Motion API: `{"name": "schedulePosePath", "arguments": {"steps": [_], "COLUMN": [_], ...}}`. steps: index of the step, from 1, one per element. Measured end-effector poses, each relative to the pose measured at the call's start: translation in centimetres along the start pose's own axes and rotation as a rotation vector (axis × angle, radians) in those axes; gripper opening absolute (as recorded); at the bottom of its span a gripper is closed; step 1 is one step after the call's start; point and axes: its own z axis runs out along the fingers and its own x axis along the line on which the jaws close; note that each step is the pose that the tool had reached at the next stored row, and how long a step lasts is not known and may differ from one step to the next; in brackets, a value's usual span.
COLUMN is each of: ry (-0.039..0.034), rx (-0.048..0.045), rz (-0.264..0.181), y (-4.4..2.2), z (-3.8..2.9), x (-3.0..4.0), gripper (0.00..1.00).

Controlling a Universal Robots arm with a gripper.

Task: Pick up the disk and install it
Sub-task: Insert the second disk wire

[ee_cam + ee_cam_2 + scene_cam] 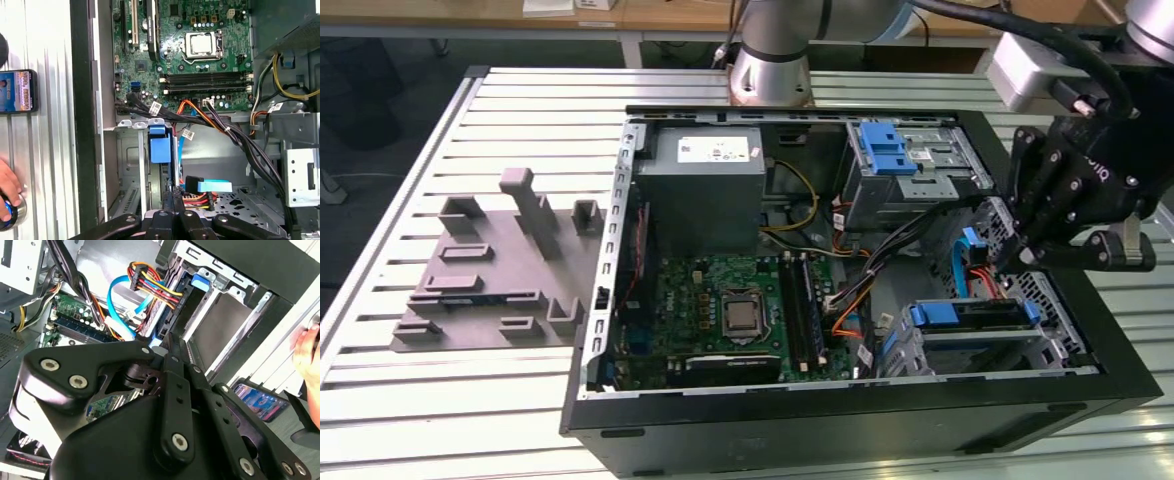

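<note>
On slatted metal table point(400, 400) | open computer case point(854, 420) | grey fixture point(494, 270)

no legible text, white sticker on power supply point(706, 165) too small to read

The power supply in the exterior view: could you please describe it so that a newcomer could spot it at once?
Start at the open black computer case on the slatted table. In its far corner, nearest the arm's base, sits the power supply: a plain grey box with a white sticker, unlike the green motherboard beside it.
</note>
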Motion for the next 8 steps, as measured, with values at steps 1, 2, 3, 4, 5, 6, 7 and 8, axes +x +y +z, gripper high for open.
{"name": "schedulePosePath", "arguments": {"steps": [1, 2, 3, 4, 5, 6, 7, 8], "ry": [-0.0001, -0.0002, -0.0001, -0.0001, -0.0001, -0.0001, 0.0000, -0.0001], "rx": [0.0003, 0.0005, 0.0006, 0.0009, 0.0010, 0.0010, 0.0010, 0.0010], "rz": [0.000, 0.000, 0.000, 0.000, 0.000, 0.000, 0.000, 0.000], "y": [0.18, 0.41, 0.62, 0.85, 1.04, 1.13, 1.17, 1.20], "z": [-0.06, -0.08, -0.08, -0.08, -0.08, -0.08, -0.08, -0.08], "x": [0.01, 0.03, 0.04, 0.06, 0.06, 0.05, 0.00, -0.06], "gripper": [0.11, 0.11, 0.11, 0.11, 0.11, 0.11, 0.11, 0.11]}}
